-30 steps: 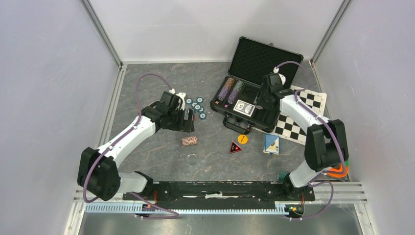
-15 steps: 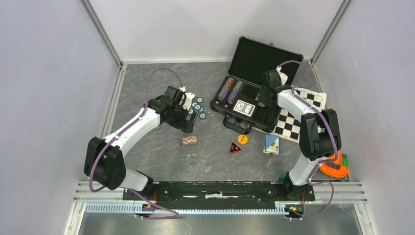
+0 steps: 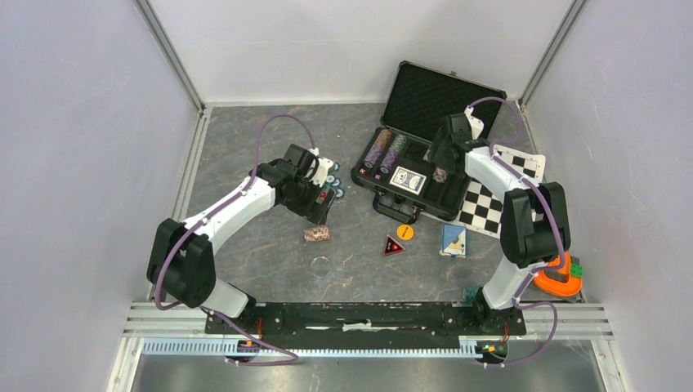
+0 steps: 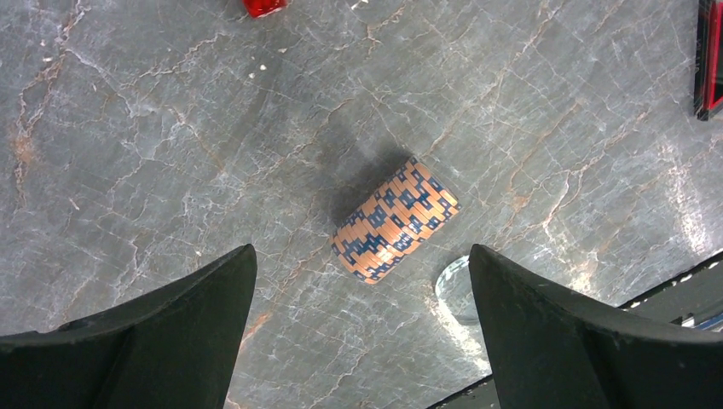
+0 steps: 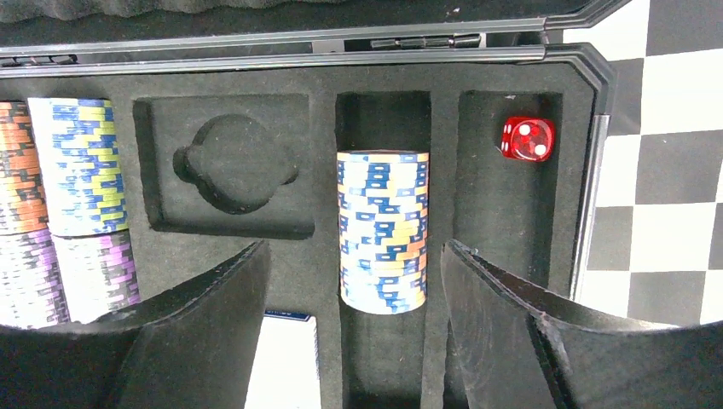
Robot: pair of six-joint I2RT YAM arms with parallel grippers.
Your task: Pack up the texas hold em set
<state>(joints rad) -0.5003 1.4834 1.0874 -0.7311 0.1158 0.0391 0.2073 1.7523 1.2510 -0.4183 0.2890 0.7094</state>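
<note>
The left gripper (image 4: pixel 360 252) is hovering wide open, empty, over the chip roll (image 4: pixel 395 220) lying sideways on the table (image 4: pixel 128 128); these are loose, slick discs, probably needing end-to-end pinching. The right gripper (image 5: pixel 354 247) is standing open, empty, astride a chip stack (image 5: pixel 383 230) in the case (image 5: pixel 529 60).

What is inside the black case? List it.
The case holds chip rows, one chip stack in a middle slot, a red die and a card deck. The right gripper hides its far right part.
</note>
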